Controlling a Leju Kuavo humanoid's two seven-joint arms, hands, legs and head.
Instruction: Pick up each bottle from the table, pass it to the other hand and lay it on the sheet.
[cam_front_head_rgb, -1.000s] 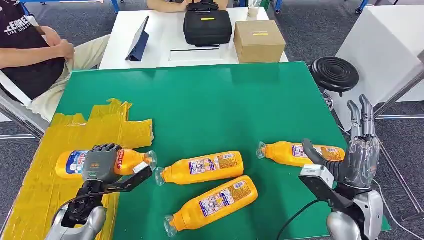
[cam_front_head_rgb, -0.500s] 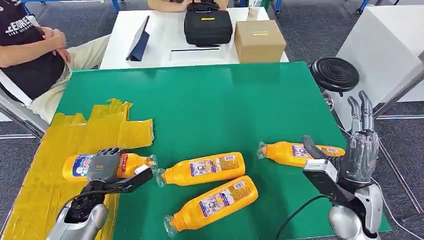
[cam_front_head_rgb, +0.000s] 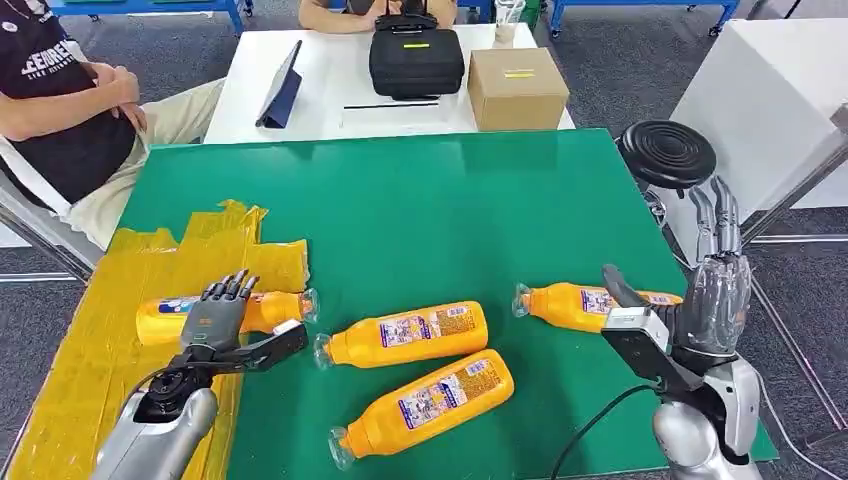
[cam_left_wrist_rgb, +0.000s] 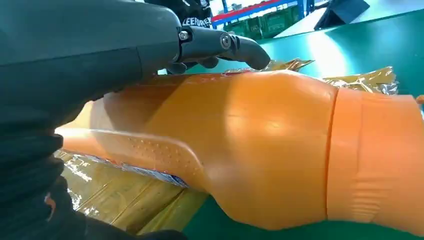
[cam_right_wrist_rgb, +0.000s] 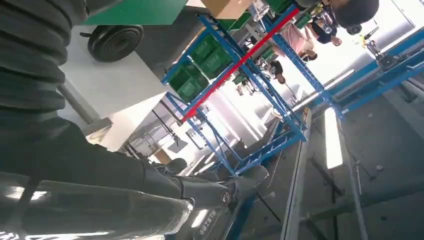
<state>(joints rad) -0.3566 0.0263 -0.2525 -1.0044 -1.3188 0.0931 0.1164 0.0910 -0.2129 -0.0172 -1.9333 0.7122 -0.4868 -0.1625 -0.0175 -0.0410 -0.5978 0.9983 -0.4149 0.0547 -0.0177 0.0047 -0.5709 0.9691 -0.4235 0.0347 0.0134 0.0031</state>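
Bottle (cam_front_head_rgb: 255, 312) is being laid on the sheet (cam_front_head_rgb: 90, 350), beneath left hand (cam_front_head_rgb: 218, 322) fingers being spread for release | right hand (cam_front_head_rgb: 712, 290) is being held upright, fingers apart, empty, beside next bottle (cam_front_head_rgb: 590, 305).

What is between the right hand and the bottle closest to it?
Nothing visible. The right hand is raised, fingers spread, at the table's right edge, right beside the rightmost orange bottle. The other two loose bottles lie farther toward the middle.

The left hand (cam_front_head_rgb: 222, 318) lies low with fingers spread forward, while the right hand (cam_front_head_rgb: 712, 290) stands upright, fingers extended
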